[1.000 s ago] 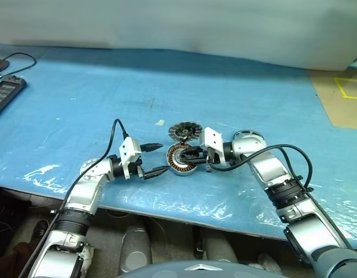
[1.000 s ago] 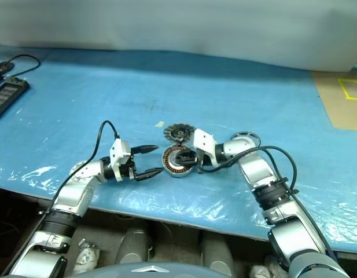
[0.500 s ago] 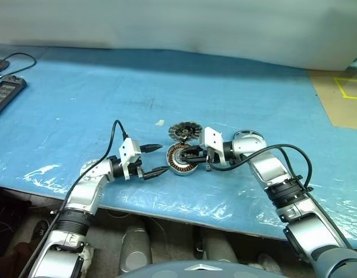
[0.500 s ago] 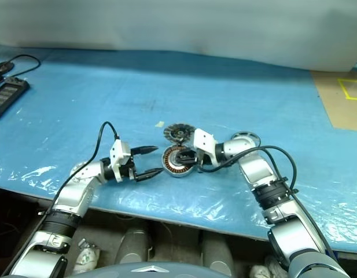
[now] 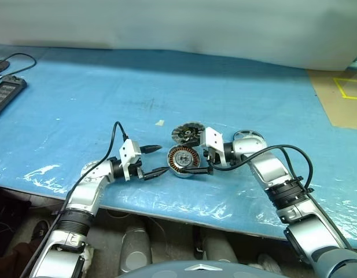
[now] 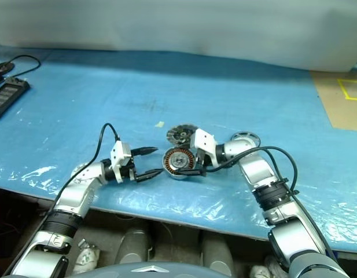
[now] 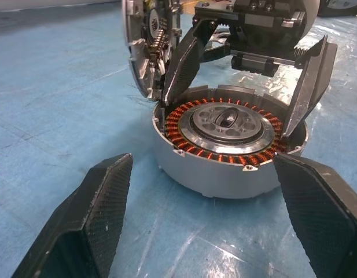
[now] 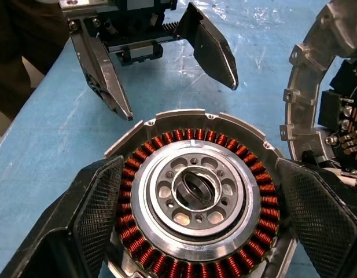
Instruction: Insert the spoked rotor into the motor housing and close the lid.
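The motor housing [image 5: 183, 158] lies flat on the blue table cover, copper windings ringing its silver centre [image 8: 197, 190]. My right gripper [image 5: 190, 157] is open, one finger [image 8: 91, 214] on each side of the housing and nothing pinched. My left gripper [image 5: 162, 158] hangs open just left of the housing, pointing at it, with a gap between them. A grey finned disc [image 5: 186, 132], apparently the lid, leans tilted just behind the housing. The spoked rotor [image 5: 249, 138] rests on the table behind my right wrist, partly hidden by it.
A black device with a cable [image 5: 6, 92] lies at the far left. A small pale scrap [image 5: 159, 123] lies beyond the parts. The table's front edge [image 5: 166, 211] runs close under both arms. A tan surface with yellow tape [image 5: 343, 95] borders the right.
My right gripper's fingers have spread wide and let go of the housing, whose face now shows uncovered. The left arm has not moved.
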